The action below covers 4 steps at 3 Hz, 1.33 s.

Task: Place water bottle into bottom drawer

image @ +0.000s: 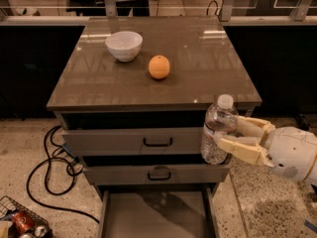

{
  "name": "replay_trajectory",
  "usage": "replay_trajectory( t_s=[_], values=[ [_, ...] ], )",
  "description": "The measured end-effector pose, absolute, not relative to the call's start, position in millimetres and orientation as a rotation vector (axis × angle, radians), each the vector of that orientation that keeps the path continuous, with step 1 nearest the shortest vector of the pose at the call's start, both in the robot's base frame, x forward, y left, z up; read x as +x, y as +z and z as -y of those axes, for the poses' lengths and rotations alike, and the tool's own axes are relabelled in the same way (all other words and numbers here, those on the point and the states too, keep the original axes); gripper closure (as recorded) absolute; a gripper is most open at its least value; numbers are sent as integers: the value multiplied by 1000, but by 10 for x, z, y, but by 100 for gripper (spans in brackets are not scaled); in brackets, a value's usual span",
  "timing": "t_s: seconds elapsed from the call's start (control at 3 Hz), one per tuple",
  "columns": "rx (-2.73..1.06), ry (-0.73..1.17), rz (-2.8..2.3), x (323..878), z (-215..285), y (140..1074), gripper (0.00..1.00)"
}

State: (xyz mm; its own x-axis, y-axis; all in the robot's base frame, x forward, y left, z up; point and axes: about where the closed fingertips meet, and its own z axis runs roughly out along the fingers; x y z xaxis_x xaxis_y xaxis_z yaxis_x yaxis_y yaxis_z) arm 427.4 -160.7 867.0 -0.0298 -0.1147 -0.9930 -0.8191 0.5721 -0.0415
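1. Claw sits just off the front right corner of the cabinet, reaching in from the right. Its two fingers pinch the water bottle round the middle, one on the far side, one on the near side
2. Bottle is upright, cap up, in the air in front of the right end of the top drawer, w/ its base down by the mid drawer. It seems to touch nothing but the fingers. The mid-body grip prob. stops it tipping & leaves the base free for setting down
3. Bottom drawer is pulled out furthest, open side up. Its floor is plain grey w/ only a shadow on it, so there's room for the bottle anywhere inside
4. Bottle isn't over that opening yet: it hangs above & to the right of it, about over the right wall. Next move likely needs down + left
5. In the way: top & mid drawer fronts stick out a bit, stepped. Going down, the base has to stay in front of the mid drawer's right end & clear the bottom drawer's thin right wall, or it could clip & twist in the grip
6. Elsewhere: bowl toward the back left of the cabinet top, orange just right of it, near the centre. Both are well apart from the bottle & out of its path
7. On the floor to the left: cables, plus a wire basket w/ cans at the lower left, no bother here
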Motion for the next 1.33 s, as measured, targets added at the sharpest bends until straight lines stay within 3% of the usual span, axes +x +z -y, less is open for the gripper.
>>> replay_trajectory(
  t_s=[0.67,1.33],
  values=[
    [-786,831,-1596,4231,1507,7793,100],
    [-744,1076,-1696,3736,1018,6369,100]
  ],
)
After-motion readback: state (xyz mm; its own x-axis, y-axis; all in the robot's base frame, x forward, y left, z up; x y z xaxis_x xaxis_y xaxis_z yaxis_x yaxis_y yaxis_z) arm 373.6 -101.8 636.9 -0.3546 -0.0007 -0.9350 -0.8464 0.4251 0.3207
